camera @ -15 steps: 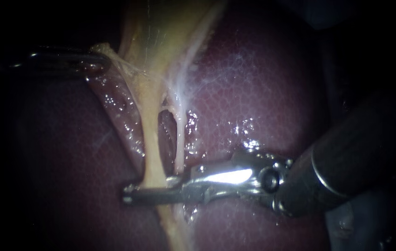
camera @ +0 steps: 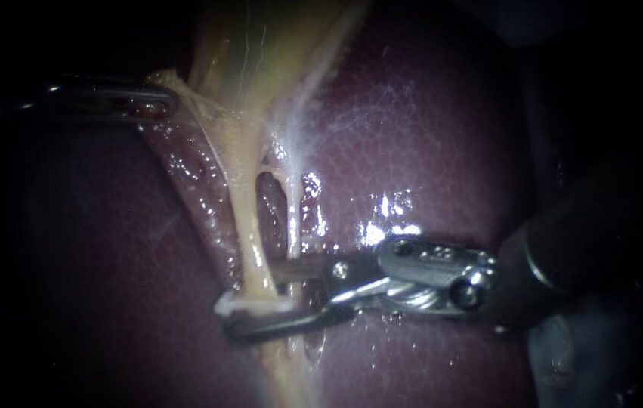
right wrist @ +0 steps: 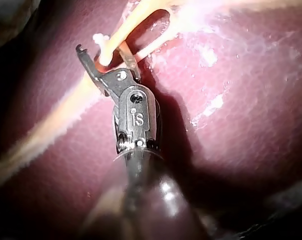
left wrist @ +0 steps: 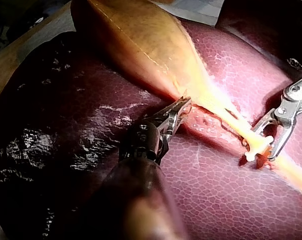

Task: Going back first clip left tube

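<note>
One clip [camera: 255,304] across left tube [camera: 248,227], within right instrument [camera: 253,297] open claw.

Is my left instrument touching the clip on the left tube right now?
Apart. The endoscope view shows the left instrument gripping tissue high up, while the clip sits lower on the left tube, a long bare stretch between them.

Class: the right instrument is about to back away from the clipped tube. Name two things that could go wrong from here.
1. The right instrument's open jaws straddle the left tube and its clip; backing out askew might snag the clip.
2. The thin right tube lies beside the upper jaw and could be caught.
</note>
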